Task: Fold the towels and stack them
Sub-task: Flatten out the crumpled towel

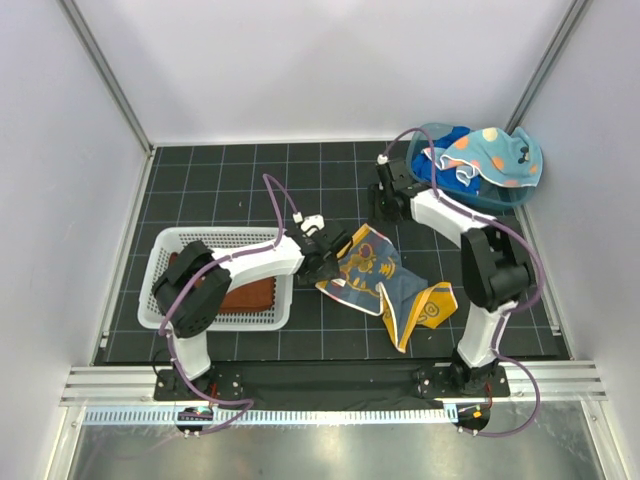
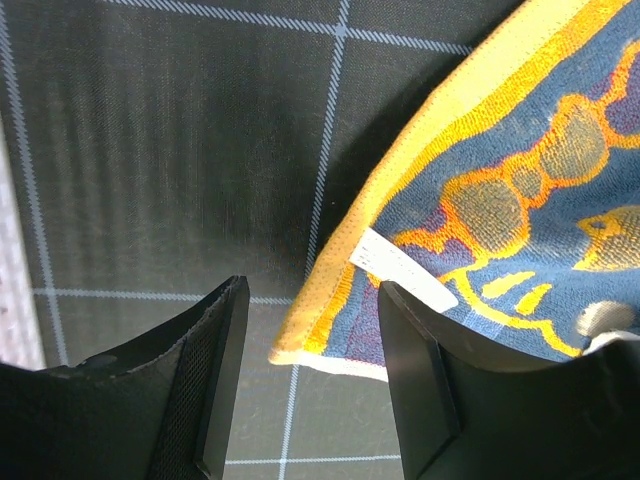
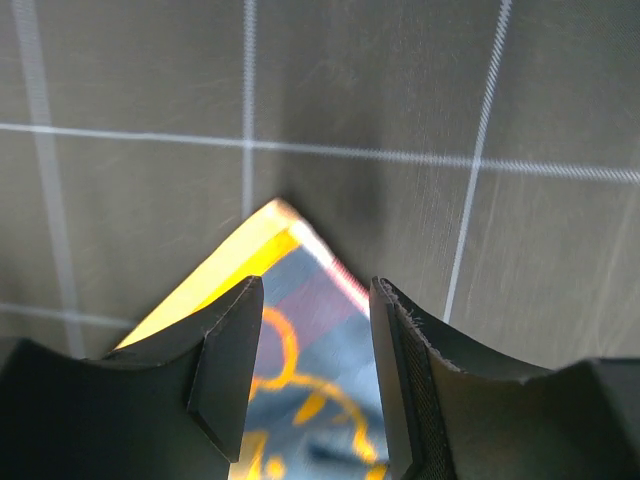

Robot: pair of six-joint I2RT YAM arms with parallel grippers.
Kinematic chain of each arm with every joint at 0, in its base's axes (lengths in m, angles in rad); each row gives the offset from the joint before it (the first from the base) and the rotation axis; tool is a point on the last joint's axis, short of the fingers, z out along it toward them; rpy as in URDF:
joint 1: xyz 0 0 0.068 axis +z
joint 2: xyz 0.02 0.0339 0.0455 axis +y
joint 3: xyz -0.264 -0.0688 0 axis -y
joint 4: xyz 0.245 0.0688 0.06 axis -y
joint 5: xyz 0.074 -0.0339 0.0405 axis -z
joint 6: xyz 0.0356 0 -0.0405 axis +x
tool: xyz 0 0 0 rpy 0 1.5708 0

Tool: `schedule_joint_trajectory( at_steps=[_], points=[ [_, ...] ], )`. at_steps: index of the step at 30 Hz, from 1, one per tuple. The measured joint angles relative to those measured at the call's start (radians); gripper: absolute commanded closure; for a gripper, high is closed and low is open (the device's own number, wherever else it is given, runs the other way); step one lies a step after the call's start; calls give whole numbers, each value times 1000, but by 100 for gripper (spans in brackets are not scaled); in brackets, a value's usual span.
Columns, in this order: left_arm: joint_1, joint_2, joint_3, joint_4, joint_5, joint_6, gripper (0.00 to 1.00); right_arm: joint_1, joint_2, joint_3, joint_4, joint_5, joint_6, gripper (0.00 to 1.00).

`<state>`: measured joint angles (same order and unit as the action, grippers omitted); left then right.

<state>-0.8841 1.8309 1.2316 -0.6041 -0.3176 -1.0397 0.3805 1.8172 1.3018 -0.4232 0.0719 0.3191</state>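
Just then my left gripper (image 2: 312, 390) and right gripper (image 3: 316, 380) both stood with fingers apart, straddling the left and far corners of the yellow-edged blue towel (image 1: 372, 272), lying rumpled right of the white basket (image 1: 225, 236).

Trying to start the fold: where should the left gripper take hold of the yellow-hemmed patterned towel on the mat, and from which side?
Take the patterned towel by its yellow-hemmed corner beside the white label, coming from the basket side over bare mat. That corner juts out flat, with nothing on it, right between the fingers of the open left gripper.
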Motion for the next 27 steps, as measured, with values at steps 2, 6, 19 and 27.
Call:
schedule_joint_trajectory(
  at_steps=[2, 6, 19, 27],
  points=[
    [7, 1, -9, 13, 16, 0, 43, -12, 63, 38, -6, -8, -31, 45],
    [16, 6, -14, 27, 43, 0, 45, -27, 143, 103, -27, -24, -78, 44],
    [23, 8, -21, 40, 69, 0, 62, -26, 213, 185, -43, -134, -127, 45],
    [39, 14, -21, 40, 77, 12, 79, -11, 238, 174, -52, -134, -140, 49]
  ],
)
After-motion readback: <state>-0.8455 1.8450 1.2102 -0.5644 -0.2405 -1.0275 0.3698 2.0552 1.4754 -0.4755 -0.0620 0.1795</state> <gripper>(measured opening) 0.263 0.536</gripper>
